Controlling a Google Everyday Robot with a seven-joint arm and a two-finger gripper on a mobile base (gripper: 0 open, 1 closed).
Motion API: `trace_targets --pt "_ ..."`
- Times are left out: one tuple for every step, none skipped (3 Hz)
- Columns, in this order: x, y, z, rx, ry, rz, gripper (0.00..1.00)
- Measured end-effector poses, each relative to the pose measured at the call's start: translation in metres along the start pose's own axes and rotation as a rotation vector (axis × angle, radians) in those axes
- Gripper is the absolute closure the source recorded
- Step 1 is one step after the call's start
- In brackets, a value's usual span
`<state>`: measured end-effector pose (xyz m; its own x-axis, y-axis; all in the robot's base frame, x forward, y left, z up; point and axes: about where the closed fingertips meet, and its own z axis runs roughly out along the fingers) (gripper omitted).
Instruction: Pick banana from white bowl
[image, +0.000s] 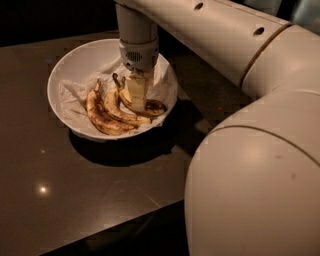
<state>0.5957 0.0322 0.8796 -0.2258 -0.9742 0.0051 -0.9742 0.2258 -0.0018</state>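
Since I cannot tell if your gripper (137, 95), down in the white bowl (70, 67), holds the banana (150, 106), lifting may drop it.

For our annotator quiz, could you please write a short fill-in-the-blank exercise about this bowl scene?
1. The ___ bowl stands on a dark table.
2. It holds ___ bananas.
3. The end effector reaches down into the ___, over the dark-tipped banana.
Missing words: white; three; bowl.
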Motion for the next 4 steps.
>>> trace_targets --pt "0.0004 -0.0010 0.0077 -0.017 0.013 0.007 0.46" --pt "-0.0001 -0.0007 0.0150 -0.035 0.023 0.005 0.42" --pt "-0.0003 -0.0009 0.0172 -0.039 0.026 0.005 0.43" --pt "-0.0003 -0.0009 0.0172 -0.039 0.027 0.005 0.52"
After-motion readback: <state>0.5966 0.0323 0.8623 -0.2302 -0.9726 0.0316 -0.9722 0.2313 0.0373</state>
